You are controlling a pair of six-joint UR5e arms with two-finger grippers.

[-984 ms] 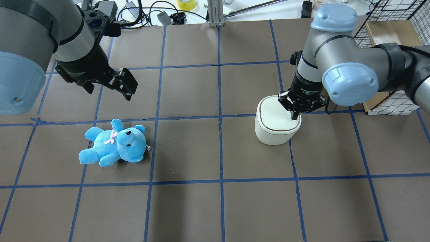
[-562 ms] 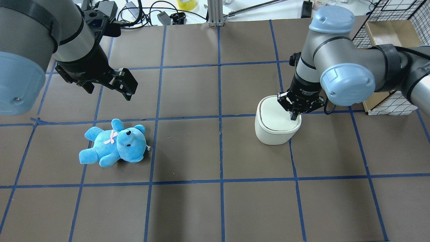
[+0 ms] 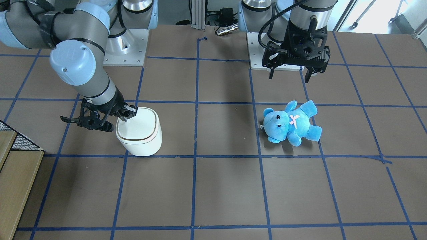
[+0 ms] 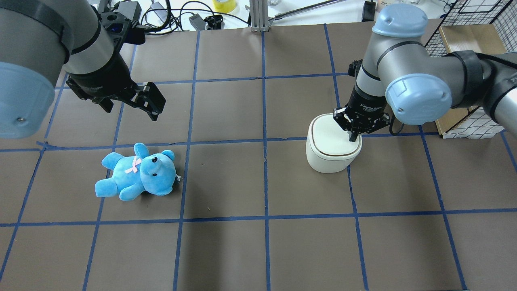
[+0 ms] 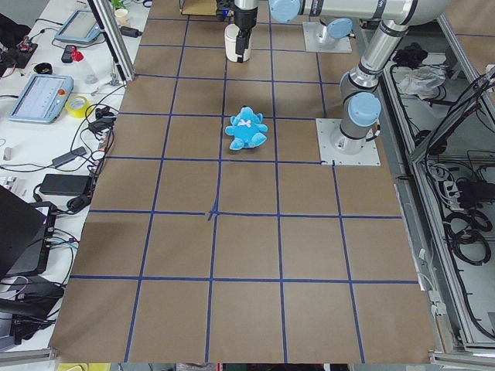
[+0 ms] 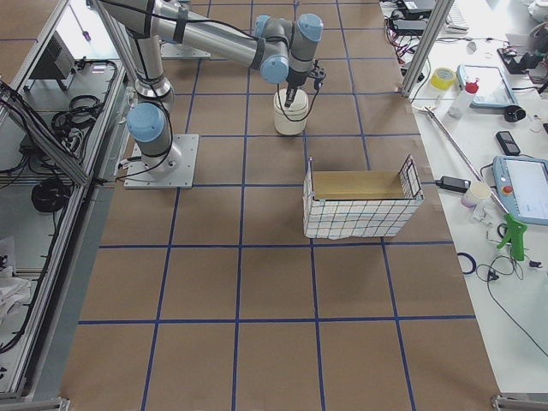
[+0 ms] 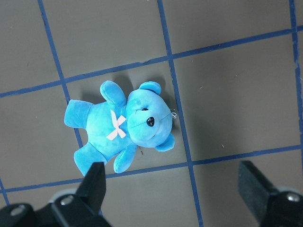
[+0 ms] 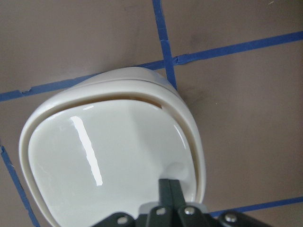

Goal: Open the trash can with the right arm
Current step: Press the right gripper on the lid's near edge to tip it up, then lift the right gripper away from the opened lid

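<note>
Nothing can be read with certainty. The only lettering in sight is 1 line of small white print [image 4: 366, 108] on the black body of the right end effector [image 4: 354, 138], seen from overhead, too blurred to make out.

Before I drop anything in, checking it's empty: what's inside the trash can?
Cannot tell. The white lid covers the trash can; only a thin brownish gap shows at the edge opposite the right claw.
</note>
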